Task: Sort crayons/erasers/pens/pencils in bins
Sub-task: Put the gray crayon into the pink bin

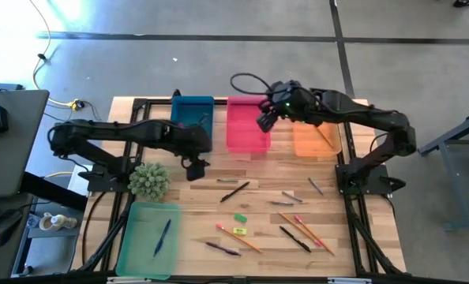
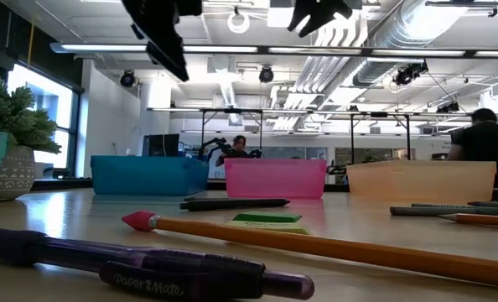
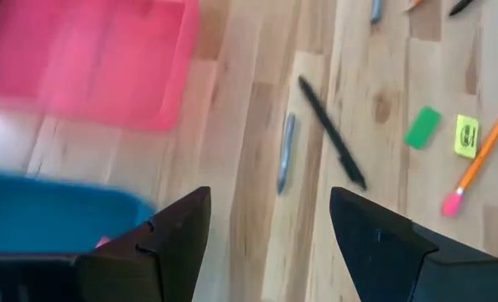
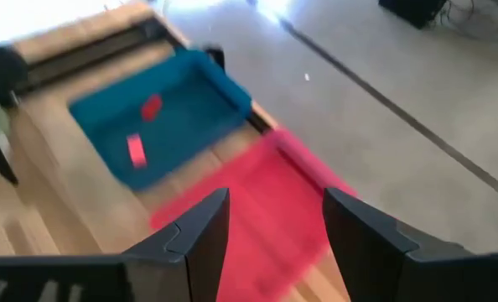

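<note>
Nearest the low camera lies a purple pen (image 2: 140, 264), and just behind it a long pencil (image 2: 316, 243) with its pink end pointing left. Past those sit a green eraser (image 2: 267, 218) just behind a yellow one (image 2: 270, 226), then a black pen (image 2: 232, 203), with the blue bin (image 2: 148, 174), pink bin (image 2: 274, 178) and orange bin (image 2: 421, 179) in a row at the table's far side.

From above, the mint bin (image 1: 132, 237) sits at the near left corner with one blue pen (image 1: 163, 237) inside it, and a spiky plant (image 1: 149, 180) stands just beyond it. Loose on the wood are the black pen, grey crayons (image 1: 286, 196), another dark pen (image 1: 294, 238), and more pencils (image 1: 313, 233) to the right. An orange stick lies in the orange bin.

Left gripper (image 1: 193, 167) hangs above bare wood just in front of the blue bin, fingers (image 3: 178, 243) spread apart and holding nothing; its wrist view looks down on the black pen, a crayon (image 3: 286, 153) beside it, and the green and yellow erasers.

Right gripper (image 1: 266, 120) hovers over the pink bin, fingers (image 4: 203, 231) also parted and empty. Its wrist view shows two reddish erasers (image 4: 151, 106) lying in the blue bin
</note>
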